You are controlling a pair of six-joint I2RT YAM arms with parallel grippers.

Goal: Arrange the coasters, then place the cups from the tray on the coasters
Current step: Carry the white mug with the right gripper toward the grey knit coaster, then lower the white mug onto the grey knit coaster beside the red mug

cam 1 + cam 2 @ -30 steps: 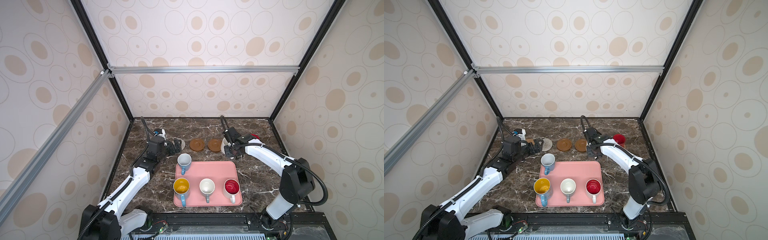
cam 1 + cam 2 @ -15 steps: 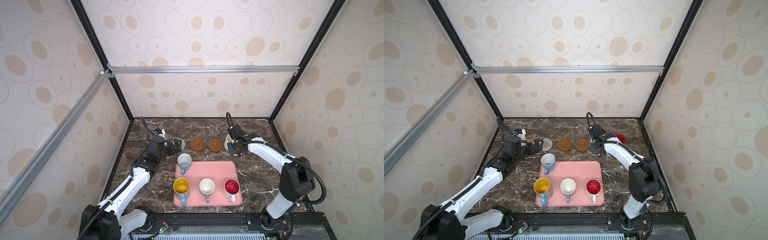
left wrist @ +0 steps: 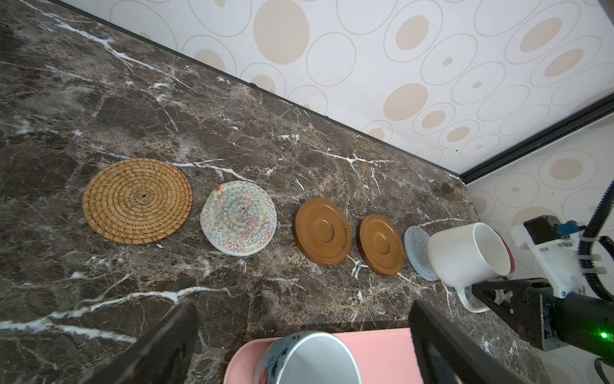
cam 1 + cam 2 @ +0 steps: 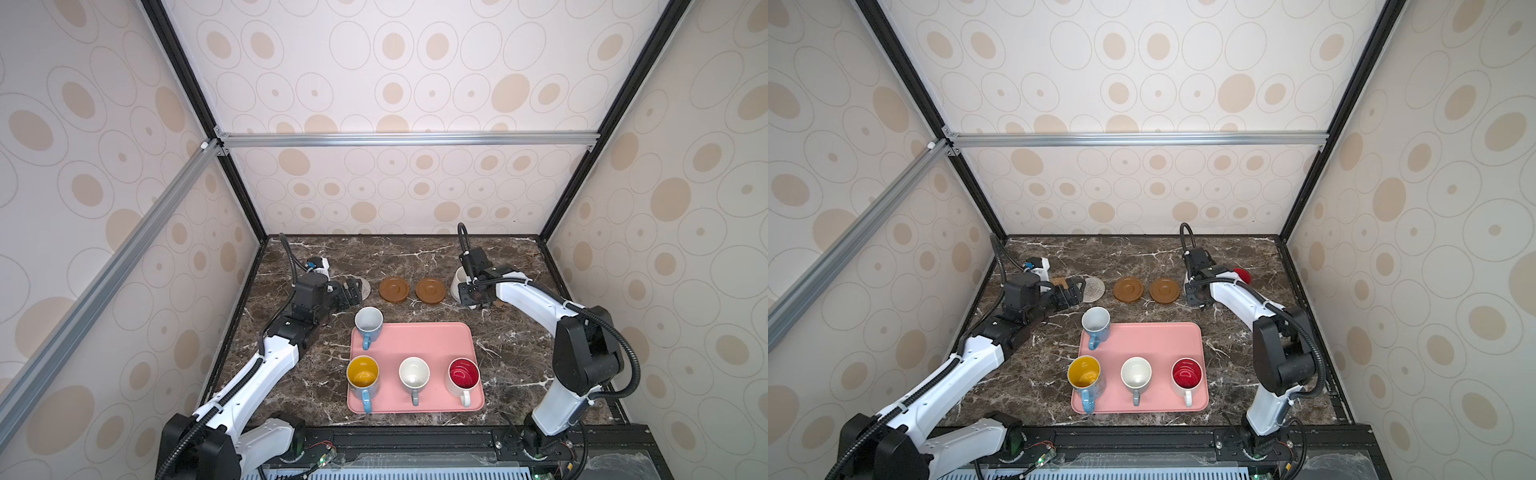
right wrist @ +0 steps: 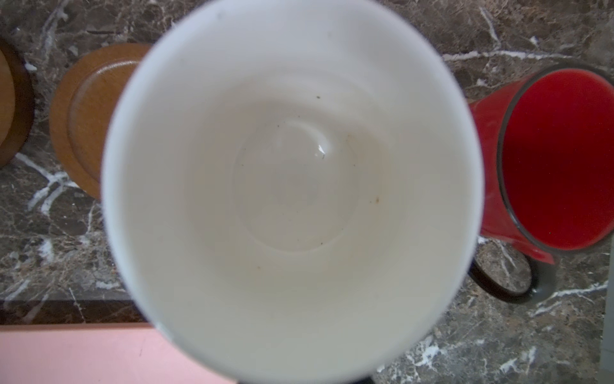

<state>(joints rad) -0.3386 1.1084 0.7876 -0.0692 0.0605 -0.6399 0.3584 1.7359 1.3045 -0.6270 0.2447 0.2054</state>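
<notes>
Setting down white mug [image 3: 465, 256] looks like the step in hand. Right gripper [image 3: 491, 296] is clamped tight on its handle. The mug covers part of grey-blue coaster [image 3: 417, 252]; can't tell if the base is down yet. Left gripper [image 3: 302, 304] is spread fully, holding nothing, hanging over light blue mug [image 4: 368, 324] at the far-left corner of pink tray [image 4: 424, 345].

Risks, as a judgement:
- The mug lands off-centre, base half on the coaster and half on marble, so it rocks or tips on release.
- Red mug [image 5: 548, 159] stands just beside it; a sideways shift would knock the two together.
- The jaws could catch the handle when they open and drag the mug off the coaster.
- The left fingers sit close above the light blue mug, so a careless drop could shove it off the tray corner.

Containers:
- The tray holds four mugs: the light blue one, yellow-inside mug [image 4: 363, 372], grey mug [image 4: 414, 374] and red-inside mug [image 4: 464, 372]. All are upright and look empty.
- The white mug is empty, with a few specks inside.
- The red mug is empty.

Rattan coaster [image 3: 137, 200], cream coaster [image 3: 238, 218] and brown discs [image 3: 321, 231] lie bare in a row.
</notes>
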